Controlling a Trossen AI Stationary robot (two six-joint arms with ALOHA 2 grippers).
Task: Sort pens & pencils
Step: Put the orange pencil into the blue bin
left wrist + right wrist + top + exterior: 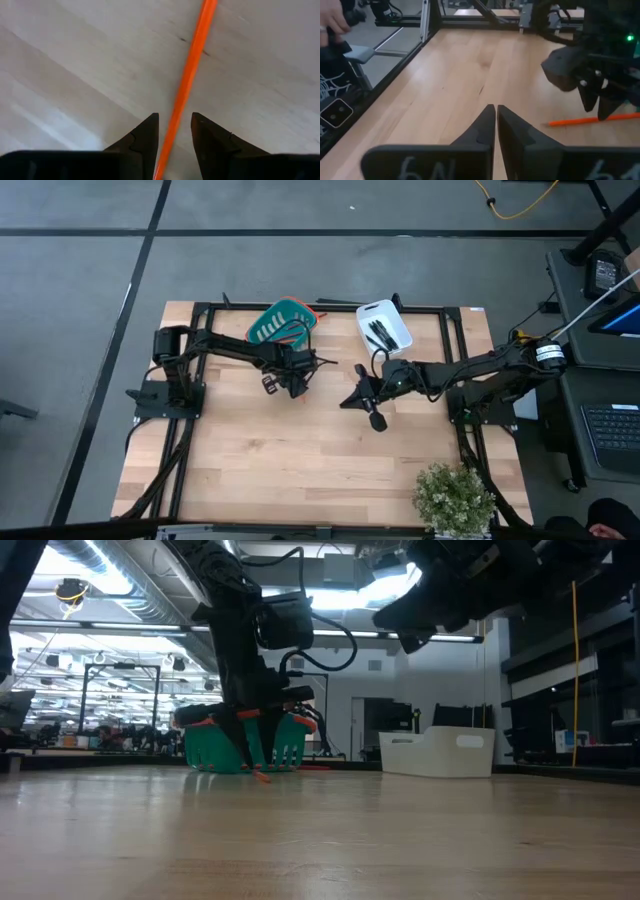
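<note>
Left end effector [298, 387] is down at the table [300, 470], toward the far edge and just in front of the teal basket [280, 320]. Its two fingers stand a little apart, straddling an orange pencil [187, 82] that lies flat on the wood. In the left wrist view the pencil runs straight out between the fingertips [148, 131], its long axis in line with the gap, so the fingers flank the shaft on both sides; whether they already press on it I cannot tell. The right wrist view shows the same pencil [592, 120] flat on the table under the left arm's fingers.

Right end effector [372, 408] hangs above the table nearer the middle, in front of the white bin [384, 326], with its fingers drawn together and nothing between them. Black pens [381, 332] lie inside the white bin; the teal basket by the far edge looks to be for the pencils.

My judgement: the left arm is by far the nearer to this pencil and is lined up for a pinch across the shaft, with the basket close behind.
</note>
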